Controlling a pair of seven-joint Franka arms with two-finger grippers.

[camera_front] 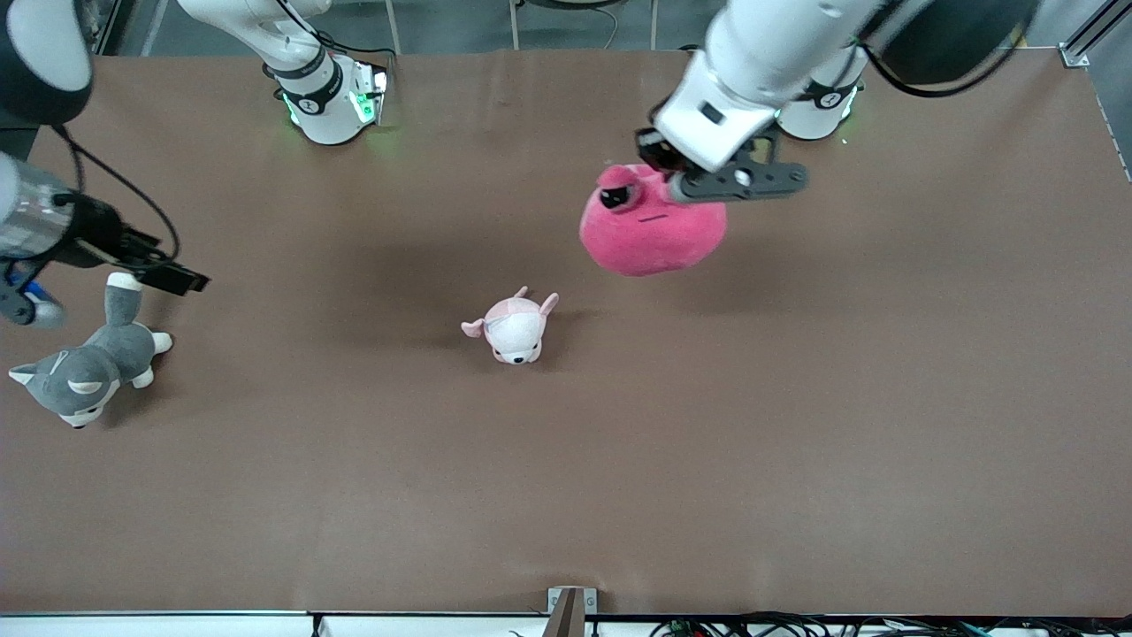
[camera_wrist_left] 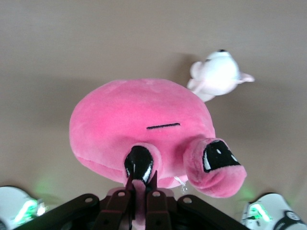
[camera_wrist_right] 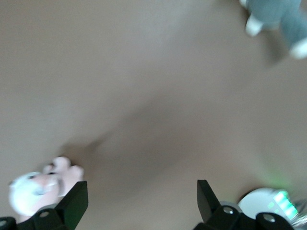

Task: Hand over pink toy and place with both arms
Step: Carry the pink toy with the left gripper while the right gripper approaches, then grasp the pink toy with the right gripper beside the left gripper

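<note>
Three plush toys and two robot arms at one table.
One round hot-pink plush blob (camera_front: 653, 234), one small pale pink-and-white animal plush (camera_front: 514, 329), one grey-and-white dog plush (camera_front: 88, 367); one brown table (camera_front: 796, 425).

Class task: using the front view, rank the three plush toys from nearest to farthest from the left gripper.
1. The pink toy: held in the left gripper, which is shut on it, lifted over the table.
2. The pale pink-and-white plush: on the table's middle, nearer the front camera.
3. The grey-and-white dog plush: at the right arm's end of the table, by the open right gripper.
</note>
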